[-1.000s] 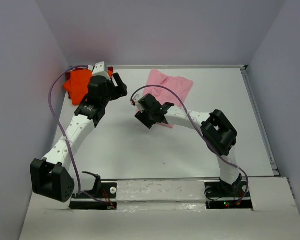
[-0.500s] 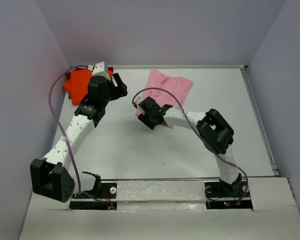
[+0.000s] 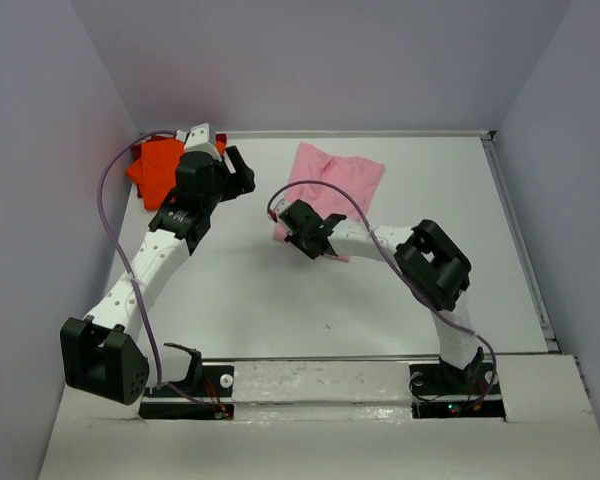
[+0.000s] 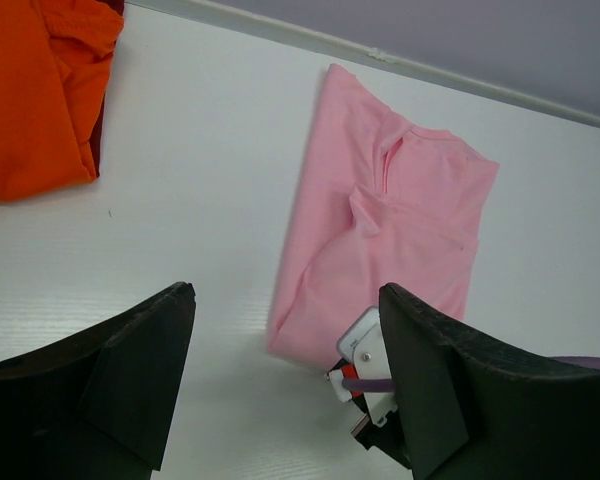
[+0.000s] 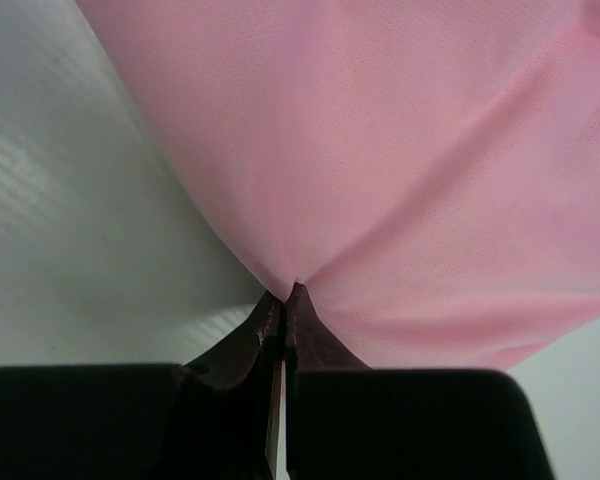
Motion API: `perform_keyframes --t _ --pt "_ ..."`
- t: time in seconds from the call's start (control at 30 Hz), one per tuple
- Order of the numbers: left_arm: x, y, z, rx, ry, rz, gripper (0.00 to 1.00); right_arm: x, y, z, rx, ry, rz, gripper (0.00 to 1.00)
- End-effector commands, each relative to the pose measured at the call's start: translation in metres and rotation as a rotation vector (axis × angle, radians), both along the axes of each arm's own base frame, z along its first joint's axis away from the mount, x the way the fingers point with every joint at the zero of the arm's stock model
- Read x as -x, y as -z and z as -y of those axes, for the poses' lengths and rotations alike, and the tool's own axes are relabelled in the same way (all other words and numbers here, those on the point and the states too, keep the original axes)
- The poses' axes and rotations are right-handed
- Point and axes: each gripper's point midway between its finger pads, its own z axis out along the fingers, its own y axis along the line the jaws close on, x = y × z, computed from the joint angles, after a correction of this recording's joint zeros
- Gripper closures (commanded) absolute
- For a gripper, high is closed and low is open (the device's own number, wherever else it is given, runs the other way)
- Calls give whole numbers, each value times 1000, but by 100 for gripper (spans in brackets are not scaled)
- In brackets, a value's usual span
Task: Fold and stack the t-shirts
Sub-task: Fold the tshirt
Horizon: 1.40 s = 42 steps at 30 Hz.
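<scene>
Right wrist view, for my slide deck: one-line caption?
Right gripper shut on a pinch of the pink t-shirt at its edge, white table alongside.

A white table [image 3: 280,300], thin rail [image 3: 380,133] along its far edge, stands between pale lilac walls [image 3: 330,60].

right gripper [image 5: 282,297]: open → pinched closed | on: pink t-shirt [image 5: 380,150] edge | cloth: now puckered

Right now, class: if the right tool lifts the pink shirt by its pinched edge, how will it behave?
Probably floppy: the pink shirt puckers to a point where the right tool pinches it. Likely to hang and unfold when lifted, since it is only loosely folded.
</scene>
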Motion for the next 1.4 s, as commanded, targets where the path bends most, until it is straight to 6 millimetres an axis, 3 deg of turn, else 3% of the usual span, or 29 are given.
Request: perform_keyframes --t 0.0,0.23,0.27,0.33,0.5,0.6,0.73,0.77,1.03,1.17,1.37 --pt "1 -19 1 26 4 60 17 62 2 -3 -13 -52 -140 100" --pt "1 -18 -1 22 -1 58 17 147 -1 4 -15 -97 -260 100" --pt "0 -19 0 22 -1 58 17 157 -13 3 -57 -69 -263 100" --pt "0 -19 0 23 1 59 17 183 -17 7 -44 -81 -285 100" --pt "0 -17 -1 19 -2 55 17 205 -57 22 -68 -26 -245 100" --pt "-1 -15 -1 16 -5 51 17 195 -80 27 -83 7 -180 100" --pt "-2 -14 -1 13 -5 47 17 168 -117 31 -46 42 -28 100" --pt "-2 -14 -1 13 -5 47 17 165 -115 33 -27 52 -13 100" --pt "-3 -12 -4 3 -16 44 17 114 -162 27 18 106 197 100" --pt "-3 -12 -4 1 -18 46 17 80 -190 41 47 194 340 100" --pt "-3 -12 -4 1 -17 44 17 48 -217 48 7 227 412 100"
